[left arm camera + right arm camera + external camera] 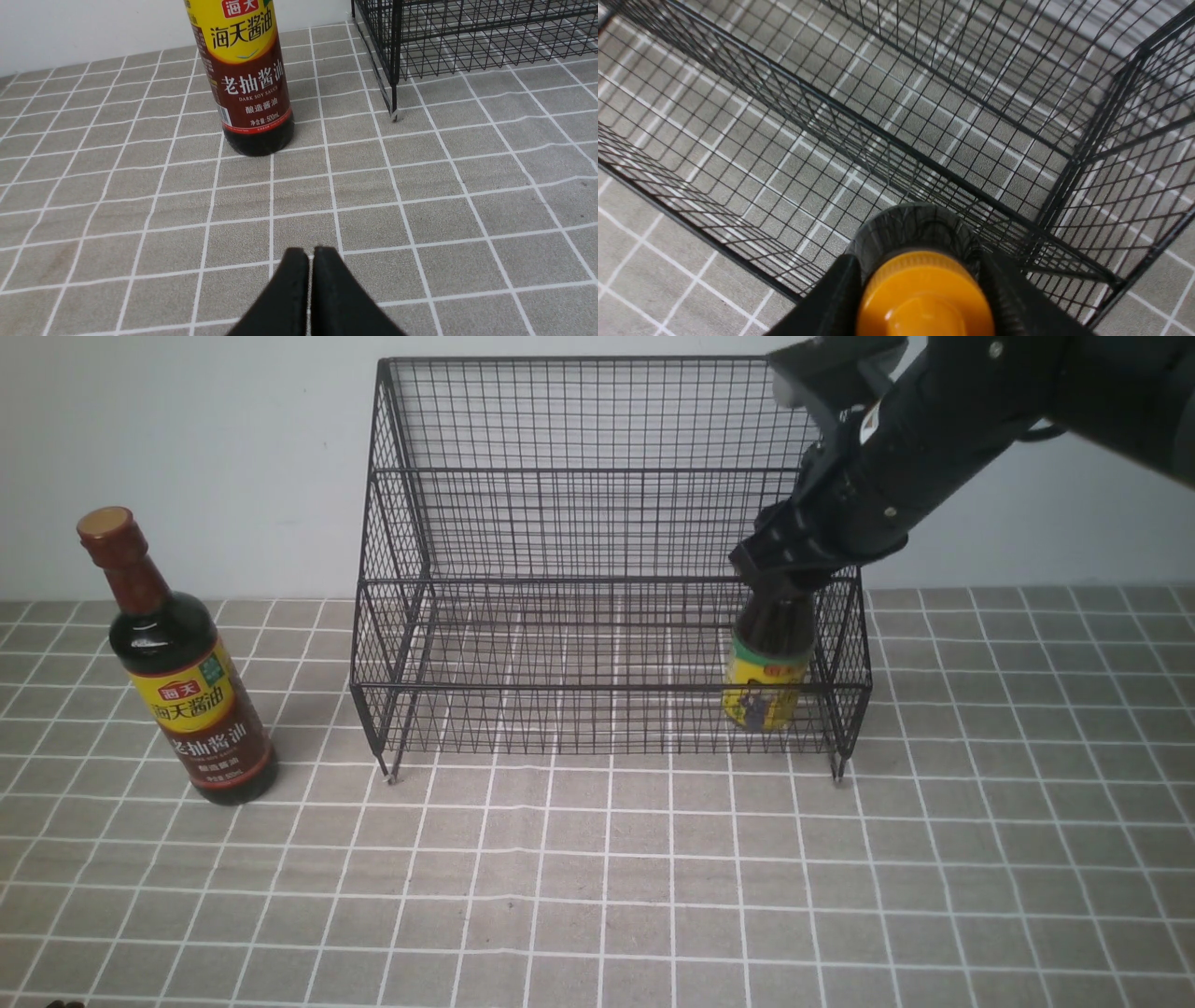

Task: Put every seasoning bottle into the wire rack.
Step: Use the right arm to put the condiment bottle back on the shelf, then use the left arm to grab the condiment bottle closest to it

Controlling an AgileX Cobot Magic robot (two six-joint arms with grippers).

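**Item 1, short bottle** (pixel 767 672): is sitting inside the wire rack (pixel 597 523), in the lower front tier, at about 4 o'clock on the front view's dial, close to the side mesh. Whether its base is resting on the tier floor cannot be told.

**Item 2, right claw** (pixel 780 569): is gripping the short bottle at its top, with the jaws part-spread around the cap.

**Item 3, tall bottle** (pixel 182 681): is standing upright on the bench (pixel 597 896), outside the rack at its 9 o'clock, well apart from it.

**Item 4, left claw** (pixel 309 254): is hanging pressed shut on nothing, with the tall bottle beyond it.

**Hazards:**
- Letting go before the base is seated is risking a topple against the mesh.
- A finger snagging a wire on the way out is likely to drag the light rack.
- The tall bottle's long neck is liable to catch a rail when its turn comes.

**View notes:**
- The right wrist view alone is showing the orange cap between the fingers; the front view is hiding it behind the claw.
- The left wrist view alone is showing the left claw.
- Only the front view is showing the tall bottle's brown cap.
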